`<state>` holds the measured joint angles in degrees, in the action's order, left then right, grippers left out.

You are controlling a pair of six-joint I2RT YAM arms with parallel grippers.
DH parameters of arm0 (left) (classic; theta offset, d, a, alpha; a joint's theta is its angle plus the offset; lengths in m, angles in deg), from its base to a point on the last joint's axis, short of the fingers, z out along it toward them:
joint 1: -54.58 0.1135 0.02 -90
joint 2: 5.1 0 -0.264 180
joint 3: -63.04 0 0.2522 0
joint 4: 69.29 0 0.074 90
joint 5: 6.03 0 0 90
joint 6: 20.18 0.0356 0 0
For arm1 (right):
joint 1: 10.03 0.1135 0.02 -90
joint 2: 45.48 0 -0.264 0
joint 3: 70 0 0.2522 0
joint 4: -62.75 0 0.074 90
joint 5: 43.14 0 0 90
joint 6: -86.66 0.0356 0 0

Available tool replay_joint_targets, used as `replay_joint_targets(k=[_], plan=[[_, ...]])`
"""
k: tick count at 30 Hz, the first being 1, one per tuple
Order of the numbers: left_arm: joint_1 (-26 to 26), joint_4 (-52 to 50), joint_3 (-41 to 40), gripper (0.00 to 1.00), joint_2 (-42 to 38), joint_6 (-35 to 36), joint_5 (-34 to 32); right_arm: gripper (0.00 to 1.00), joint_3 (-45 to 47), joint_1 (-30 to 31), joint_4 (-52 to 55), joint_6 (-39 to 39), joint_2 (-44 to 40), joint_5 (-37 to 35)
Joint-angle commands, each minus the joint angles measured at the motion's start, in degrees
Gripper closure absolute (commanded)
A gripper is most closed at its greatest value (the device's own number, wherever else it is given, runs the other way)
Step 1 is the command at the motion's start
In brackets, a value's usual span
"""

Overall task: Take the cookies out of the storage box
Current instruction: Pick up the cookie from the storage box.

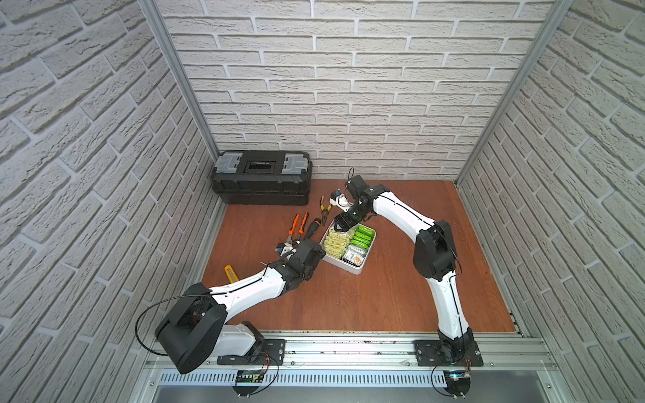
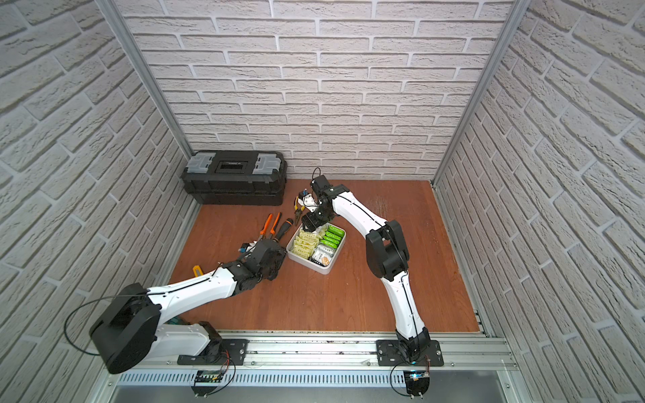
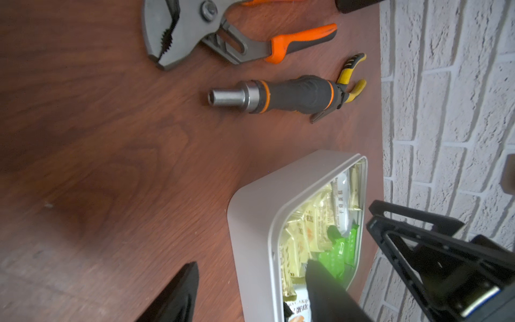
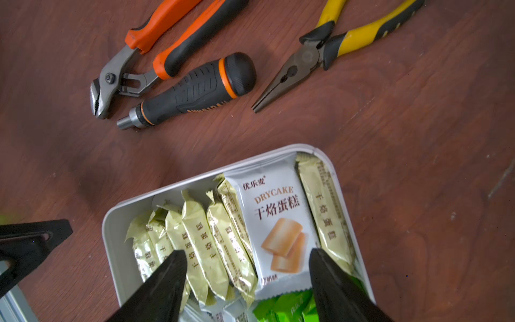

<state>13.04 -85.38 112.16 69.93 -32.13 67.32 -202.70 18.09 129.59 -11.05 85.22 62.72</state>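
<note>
right claw (image 4: 246, 252) spread wide over the pale yellow cookies (image 4: 203, 237) packed in the storage box (image 4: 115, 251) on the desk (image 4: 418, 139), left claw (image 3: 252, 263) parted astride its wall; best lowered straight onto a single one.

My right fingers (image 4: 167, 284) cover the ends of several yellow cookies (image 4: 206, 245); the green cookies (image 4: 284, 306) between them are blurred and cut off by the edge. My left finger (image 3: 326, 292) hides part of a white packet (image 3: 296, 306)'s print.
</note>
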Motion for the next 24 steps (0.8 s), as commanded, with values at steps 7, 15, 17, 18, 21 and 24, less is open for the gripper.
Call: replay_joint_targets(k=[7, 15, 17, 18, 21, 24], plan=[[-0.4, 0.1, -2.1, 0.33, -0.3, -2.5, -1.4, 0.28, -4.5, 1.5, 3.4, -1.7, 4.1, -4.5], [-0.4, 0.3, -2.4, 0.33, -0.1, -2.7, -0.5, 0.27, -6.0, 2.2, 4.0, -1.0, 6.4, -7.7], [-0.4, 0.2, -2.4, 0.33, -0.1, -2.6, -0.4, 0.27, -6.0, 2.5, 3.9, -0.9, 6.7, -9.1], [-0.4, 0.1, -2.4, 0.33, -0.2, -2.6, -0.3, 0.27, -5.9, 2.6, 3.8, -0.8, 6.7, -9.8], [-0.4, 0.0, -2.6, 0.33, -0.5, -2.6, -0.4, 0.3, -6.1, 3.1, 3.0, -0.8, 6.9, -12.2], [-0.4, -0.1, -2.9, 0.33, -0.9, -2.6, -0.5, 0.31, -6.5, 3.3, 2.3, -0.8, 7.0, -12.9]])
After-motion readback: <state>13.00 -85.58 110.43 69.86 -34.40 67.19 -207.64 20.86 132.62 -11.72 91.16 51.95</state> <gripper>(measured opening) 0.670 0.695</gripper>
